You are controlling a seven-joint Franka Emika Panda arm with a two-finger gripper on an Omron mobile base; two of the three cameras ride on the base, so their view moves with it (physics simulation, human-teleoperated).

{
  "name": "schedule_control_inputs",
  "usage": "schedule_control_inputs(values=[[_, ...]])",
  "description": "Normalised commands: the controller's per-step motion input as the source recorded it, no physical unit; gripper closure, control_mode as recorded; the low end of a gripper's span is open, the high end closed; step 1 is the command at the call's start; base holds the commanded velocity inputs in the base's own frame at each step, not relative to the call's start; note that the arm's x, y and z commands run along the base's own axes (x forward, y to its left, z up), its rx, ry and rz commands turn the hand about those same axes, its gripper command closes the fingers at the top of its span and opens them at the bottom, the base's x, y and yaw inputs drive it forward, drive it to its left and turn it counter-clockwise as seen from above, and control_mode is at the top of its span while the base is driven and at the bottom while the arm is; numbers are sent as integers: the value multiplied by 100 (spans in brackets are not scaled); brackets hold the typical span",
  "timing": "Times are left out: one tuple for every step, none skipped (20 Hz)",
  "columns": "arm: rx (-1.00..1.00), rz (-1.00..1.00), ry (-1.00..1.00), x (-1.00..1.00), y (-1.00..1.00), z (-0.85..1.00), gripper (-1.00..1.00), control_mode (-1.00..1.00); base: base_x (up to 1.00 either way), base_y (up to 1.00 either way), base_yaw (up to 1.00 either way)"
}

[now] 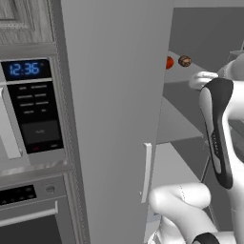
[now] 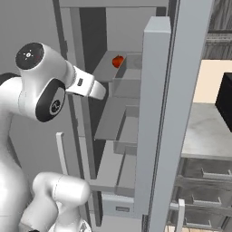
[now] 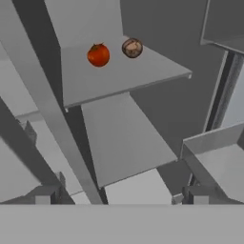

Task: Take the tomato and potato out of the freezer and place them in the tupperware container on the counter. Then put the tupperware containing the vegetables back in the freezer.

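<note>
Standing open, the freezer (image 2: 156,113) is the largest unit: a tall, plain, matte grey cabinet with flat grey inner shelves, box-shaped door racks and a slim white vertical handle (image 1: 147,171) on its smooth door. To its left in the left base view sits a microwave (image 1: 33,105) with a dark glossy control panel and a blue clock display. In the right base view, the counter (image 2: 206,131) shows as a pale marbled stone slab over grey drawers with bar handles, carrying the corner of a black boxy appliance (image 2: 225,102).

The tomato (image 3: 98,55), a smooth, round, red-orange ball, rests on an upper freezer shelf. The potato (image 3: 132,48), a dull brown, mottled, roundish lump of similar size, lies just beside it on the same shelf, apart from it.

The gripper (image 3: 121,196) hovers well short of that shelf, fingers spread wide with nothing between them; its small dark tips rise at the bottom of the hand view.
</note>
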Motion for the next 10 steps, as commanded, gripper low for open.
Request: schedule_control_inputs(values=[[1, 0, 0, 47, 0, 0, -100, -100, 0, 0, 0], [0, 0, 0, 49, 0, 0, -100, -100, 0, 0, 0], [0, 0, 0, 49, 0, 0, -100, -100, 0, 0, 0], [0, 0, 0, 50, 0, 0, -100, -100, 0, 0, 0], [1, 0, 0, 51, 0, 0, -100, -100, 0, 0, 0], [1, 0, 0, 45, 0, 0, -100, -100, 0, 0, 0], [0, 0, 0, 37, 0, 0, -100, -100, 0, 0, 0], [1, 0, 0, 34, 0, 0, -100, -100, 0, 0, 0], [1, 0, 0, 36, 0, 0, -100, -100, 0, 0, 0], [2, 0, 0, 40, 0, 0, -100, -100, 0, 0, 0]])
